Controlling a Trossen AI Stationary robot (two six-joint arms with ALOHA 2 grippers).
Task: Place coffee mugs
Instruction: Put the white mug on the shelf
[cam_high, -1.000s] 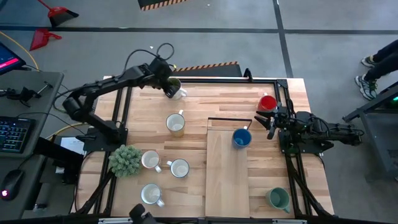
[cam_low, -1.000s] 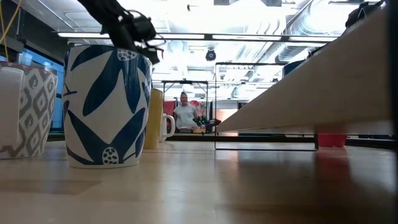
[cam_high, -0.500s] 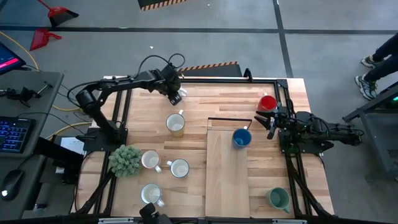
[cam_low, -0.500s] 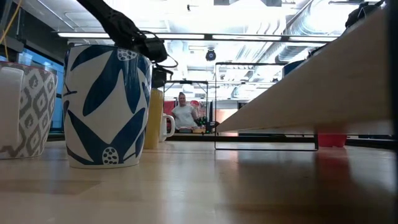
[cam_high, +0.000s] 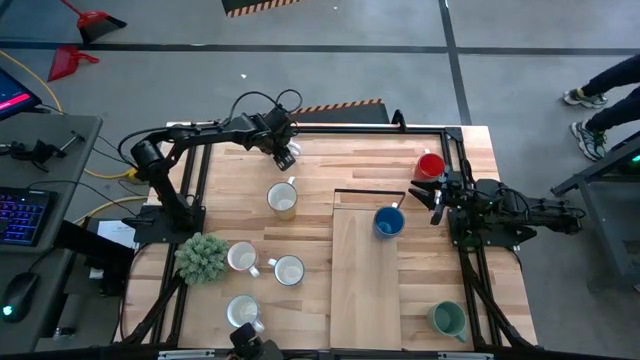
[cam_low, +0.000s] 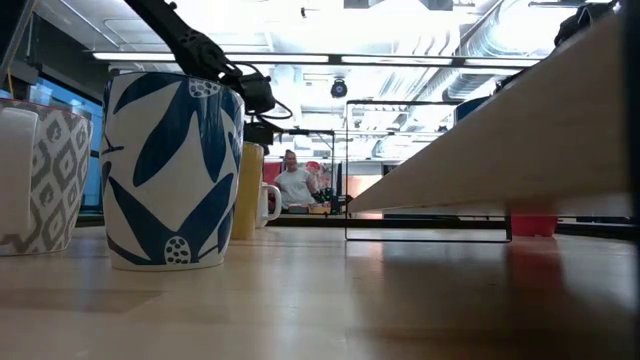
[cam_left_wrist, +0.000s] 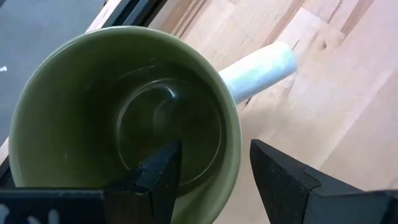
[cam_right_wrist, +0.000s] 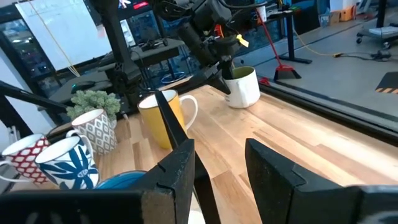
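Olive mug (cam_left_wrist: 124, 118) (white outside, green within) stands near the table's (cam_high: 360, 300) far left corner; the left tool (cam_left_wrist: 214, 171) straddles its rim, fingers spread. The right tool (cam_high: 437, 195) waits partly open beside the red mug (cam_high: 431, 165).

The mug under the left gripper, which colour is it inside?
Olive green inside the mug, with a white handle; the left wrist view shows it best.

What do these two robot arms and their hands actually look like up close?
Both arms are dark, almost black, built from slim jointed segments. The left arm has black cables looping above its wrist. The right arm is shorter-looking and bulkier. The left hand and right hand each end in two flat, wedge-shaped black fingers.
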